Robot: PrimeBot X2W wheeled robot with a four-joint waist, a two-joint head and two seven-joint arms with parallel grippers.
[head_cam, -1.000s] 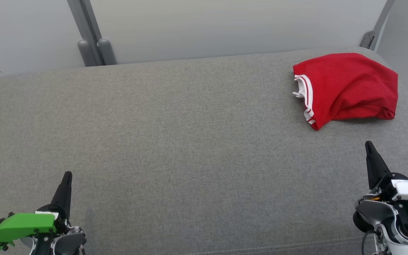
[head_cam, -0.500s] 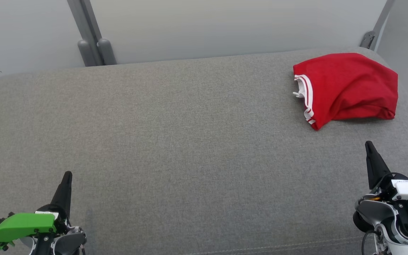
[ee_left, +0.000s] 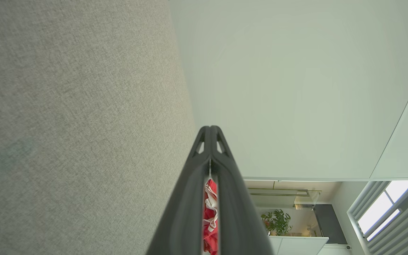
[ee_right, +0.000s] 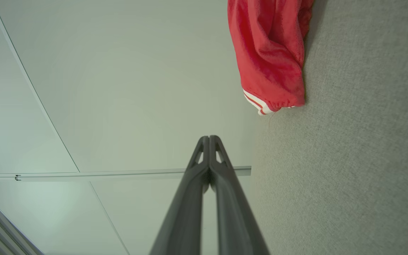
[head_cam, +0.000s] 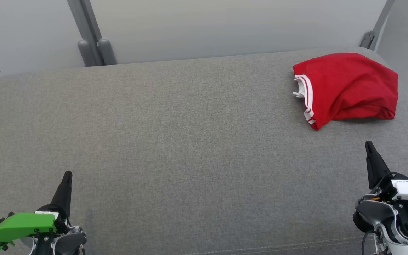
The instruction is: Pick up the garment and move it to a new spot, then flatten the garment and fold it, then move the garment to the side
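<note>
Finding: across the last second I record no change. Neither arm has shifted and the cloth lies as it did.

The red garment (head_cam: pixel 347 88) sits in a compact, doubled-over bundle, white-striped hem toward the middle. It is at the far right of the grey upholstered surface (head_cam: pixel 175 141), near its back edge.

Left end effector (head_cam: pixel 67 174) and right end effector (head_cam: pixel 368 144) rest low at the near corners. Both are narrow, fingers pressed together, holding nothing, well apart from the cloth.

Assessment: this stillness fits either a bundle awaiting pickup or one already folded and set aside. The lower edge looks rumpled.
</note>
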